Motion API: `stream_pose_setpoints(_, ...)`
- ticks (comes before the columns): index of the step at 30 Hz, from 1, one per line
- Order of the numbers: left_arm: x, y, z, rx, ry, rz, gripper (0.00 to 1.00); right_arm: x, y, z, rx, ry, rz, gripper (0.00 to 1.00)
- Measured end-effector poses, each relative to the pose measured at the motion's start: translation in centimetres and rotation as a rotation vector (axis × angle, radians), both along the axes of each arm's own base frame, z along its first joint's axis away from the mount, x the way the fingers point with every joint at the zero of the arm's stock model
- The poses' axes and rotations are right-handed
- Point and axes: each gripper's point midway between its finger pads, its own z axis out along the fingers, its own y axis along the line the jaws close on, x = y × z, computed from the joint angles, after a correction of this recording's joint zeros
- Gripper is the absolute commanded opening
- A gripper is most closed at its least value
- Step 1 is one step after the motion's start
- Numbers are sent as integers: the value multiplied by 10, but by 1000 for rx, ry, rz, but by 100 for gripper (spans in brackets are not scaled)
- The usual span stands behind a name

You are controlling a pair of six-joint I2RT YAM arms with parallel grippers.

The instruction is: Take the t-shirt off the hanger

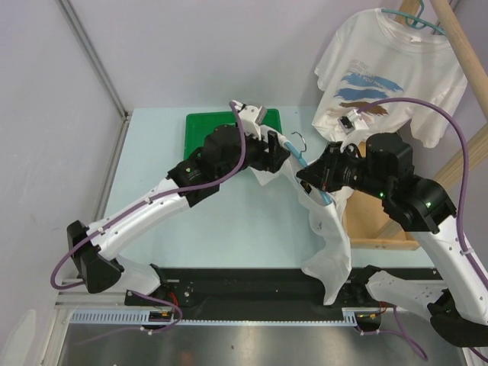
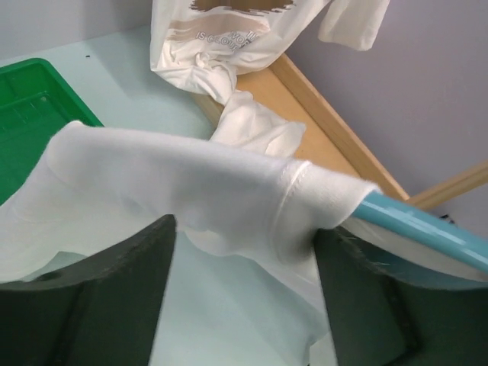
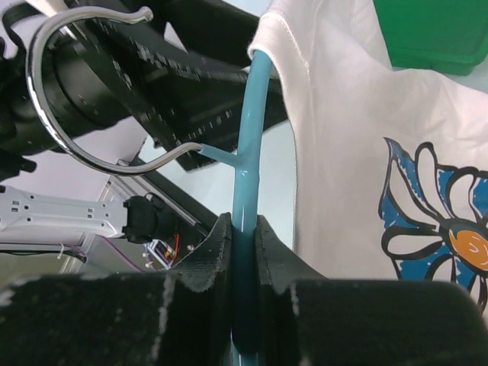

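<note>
Table (image 1: 229,229), wooden rack (image 1: 457,46) at the far right with a spare shirt (image 1: 389,76) hung on it. Not our target.

T-shirt (image 1: 332,244) is mid-table between the two arms. It's bunched at the top over the hanger and trails down to the near table edge. Green tray (image 1: 200,126) sits behind the left arm and isn't involved.

Right gripper (image 3: 242,229) is clamped tight on the teal hanger (image 3: 255,114), on the bar just below where the hook joins. The bar at the grip is bare. The far end of that bar runs up into the cloth.

Left gripper (image 2: 245,229) has its jaws wide. They straddle the fold of shirt draped over the hanger tip and are not pinching it. A hem or collar seam sits right at the tip.

Metal hook (image 3: 84,91) is free, hanging on nothing.

Progress, my read:
- Done: hanger is off the rack, held firm, and the middle of the bar looks clear of the shirt.
- Left: both hanger arms are still inside the cloth. Left needs to close on that fold and pull it off the tip, or right needs to draw the hanger out.
- Can't tell how much of the bar is buried, since the cloth hides it.

Short of halfway, not finished.
</note>
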Motion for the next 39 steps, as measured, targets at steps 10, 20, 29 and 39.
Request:
stream_pose_setpoints(10,13,0,35,-50,-21,26,0,-8,-6,5,17,-40,-1,0)
stream_pose_setpoints(20,48,31,16,-30,70,81,0,-52,-30,-13,17,-156,82,0)
stream_pose_setpoints(29,43,13,-2,-45,153,-21,0,-71,-44,-24,13,-211,102,0)
stream_pose_setpoints(39,29,1,-5,-109,176,-115,0,-91,-69,-14,60,-304,50,0)
